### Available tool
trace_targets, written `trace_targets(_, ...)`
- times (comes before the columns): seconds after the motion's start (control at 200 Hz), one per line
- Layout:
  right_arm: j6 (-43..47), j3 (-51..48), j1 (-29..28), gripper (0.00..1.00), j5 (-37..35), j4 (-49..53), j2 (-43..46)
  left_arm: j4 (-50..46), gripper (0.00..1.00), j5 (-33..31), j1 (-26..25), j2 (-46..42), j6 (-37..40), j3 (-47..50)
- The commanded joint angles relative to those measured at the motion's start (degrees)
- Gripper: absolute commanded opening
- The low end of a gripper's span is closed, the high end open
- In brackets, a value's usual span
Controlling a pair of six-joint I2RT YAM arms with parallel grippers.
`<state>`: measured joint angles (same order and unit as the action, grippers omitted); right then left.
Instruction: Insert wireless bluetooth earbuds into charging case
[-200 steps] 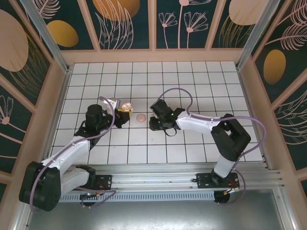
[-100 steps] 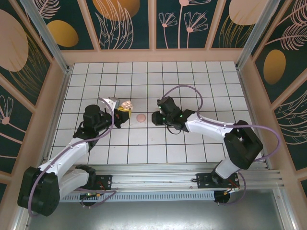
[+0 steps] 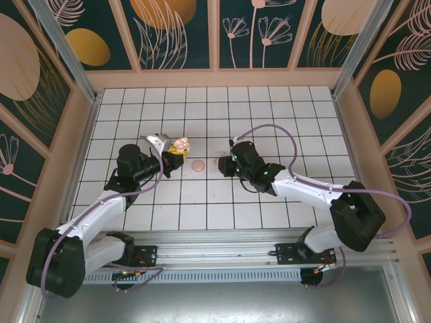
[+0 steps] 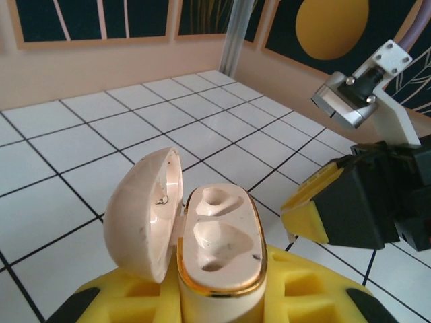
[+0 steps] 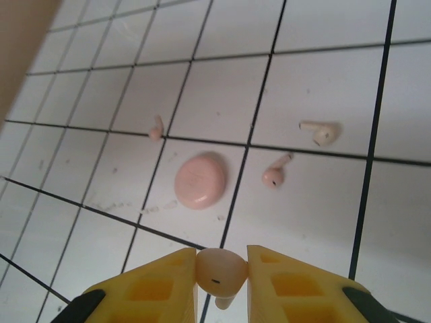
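Earbuds [image 5: 219, 270] are not yet in the open charging case [image 4: 222, 249] clamped in the left hand [image 3: 175, 155]; the right hand [image 5: 222, 259] pinches one near it.

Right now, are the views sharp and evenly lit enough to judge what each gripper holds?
Left wrist: the open case is crisp under soft light, with no glare. Right wrist: the held earbud is fairly clear, while the tiles beyond are slightly soft. Top external: the light is even, but both items are too small to read.
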<state>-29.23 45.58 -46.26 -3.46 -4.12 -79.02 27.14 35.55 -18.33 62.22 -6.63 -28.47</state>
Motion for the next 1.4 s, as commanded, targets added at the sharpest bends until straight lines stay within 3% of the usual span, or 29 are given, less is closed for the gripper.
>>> trace_targets(0.0,3.7,-1.5,0.8,0.23,-1.8,-6.5,2.5,4.7,0.19,2.9,-0.2,0.6,2.3,-0.9)
trace_targets(0.345,16.7,-0.9,1.1,0.23,-0.4,-10.5,7.6,3.1,0.19,4.0,-6.6,9.4,9.2,-3.8)
trace_targets(0.656,27.6,2.8,0.8,0.23,5.3,-11.3,8.3,7.0,0.20,7.8,-7.4,10.4,9.5,-3.6)
trace_targets(0.986,29.8,4.2,-0.2,0.23,11.2,-14.3,6.8,11.7,0.20,9.4,-7.7,8.7,12.0,-0.8)
trace_targets(1.396,31.0,3.3,-4.1,0.23,9.4,-14.7,8.8,21.6,0.19,7.0,-8.4,8.1,18.4,2.5)
